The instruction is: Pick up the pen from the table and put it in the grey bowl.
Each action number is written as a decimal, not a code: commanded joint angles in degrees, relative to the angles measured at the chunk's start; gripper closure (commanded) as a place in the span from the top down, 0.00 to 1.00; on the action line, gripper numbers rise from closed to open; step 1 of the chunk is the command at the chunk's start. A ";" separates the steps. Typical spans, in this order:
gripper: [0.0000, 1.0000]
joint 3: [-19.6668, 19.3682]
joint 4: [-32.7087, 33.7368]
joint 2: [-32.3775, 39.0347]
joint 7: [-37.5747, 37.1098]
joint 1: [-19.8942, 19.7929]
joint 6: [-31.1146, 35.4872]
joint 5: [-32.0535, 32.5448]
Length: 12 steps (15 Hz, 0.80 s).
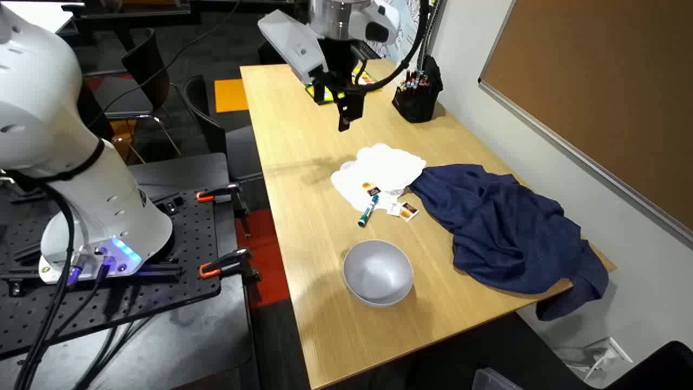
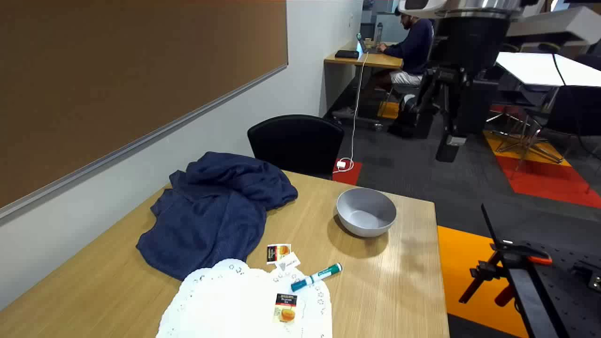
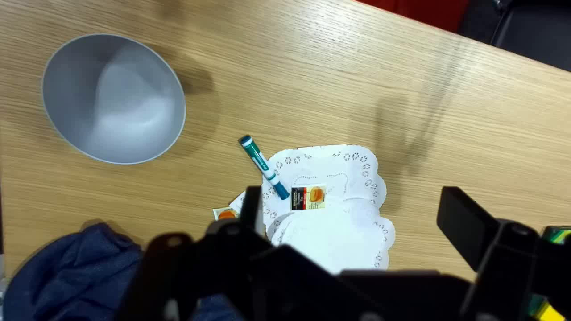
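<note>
The pen, a green and white marker with a blue-green cap, lies on the table in both exterior views, with its cap end over a white paper doily. It also shows in the wrist view. The grey bowl stands upright on the table near the pen. It also shows in an exterior view and in the wrist view, with nothing inside. My gripper is high above the table, apart from pen and bowl. In the wrist view its fingers are wide apart with nothing between them.
White doilies lie beside the pen, with tea packets on and near them. A crumpled navy cloth lies along the wall side. A black holder full of pens stands at the table's far end. A black chair stands past the table's end.
</note>
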<state>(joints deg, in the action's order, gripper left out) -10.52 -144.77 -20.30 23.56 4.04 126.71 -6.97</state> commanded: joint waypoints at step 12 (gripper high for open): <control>1.00 3.25 2.09 4.57 0.40 -1.11 6.05 3.70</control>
<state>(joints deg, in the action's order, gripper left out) -9.06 -144.61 -19.43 23.52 3.61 130.05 -5.63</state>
